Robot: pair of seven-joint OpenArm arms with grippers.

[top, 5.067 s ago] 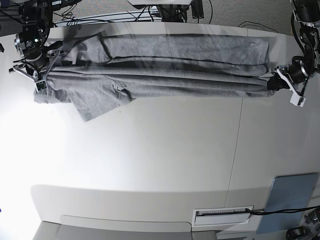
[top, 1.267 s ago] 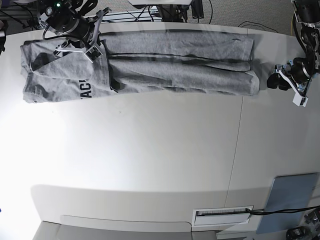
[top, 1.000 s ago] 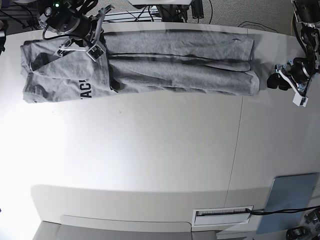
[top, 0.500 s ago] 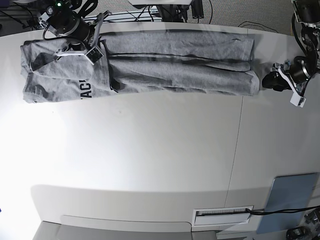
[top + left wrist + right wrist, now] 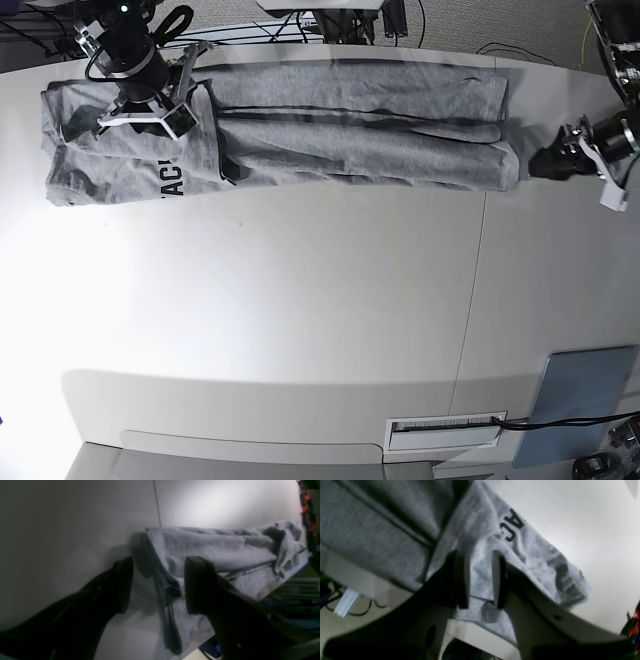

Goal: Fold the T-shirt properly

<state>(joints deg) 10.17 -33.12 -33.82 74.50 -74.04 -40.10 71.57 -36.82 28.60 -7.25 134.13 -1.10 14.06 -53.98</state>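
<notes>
The T-shirt [image 5: 300,130] lies as a long grey band along the far edge of the table [image 5: 300,330], its long axis running from 9 to 3 o'clock in the base view. Its 9 o'clock end is already folded over, with black letters showing on the flap; the 3 o'clock end is a stack of hem edges lying flat.

My left gripper [image 5: 562,160] sits just off that 3 o'clock end. Through the left wrist view its fingers [image 5: 197,585] stand wide apart and grip nothing, with the layered hem [image 5: 165,590] lying in the gap between them. So the cloth runs away from this gripper toward 9 o'clock, and I judge it the nearer arm for the next fold, which should carry that end across toward the lettered flap.

My right gripper [image 5: 150,95] hangs over the folded 9 o'clock end. Its jaws are parted only a little and I see no cloth pinched between them.

Half a second ago my left gripper was turned differently at the hem; it has since swung and shifted slightly toward 3 o'clock, while the right one has edged toward 6 o'clock. The shirt itself has not moved.
</notes>
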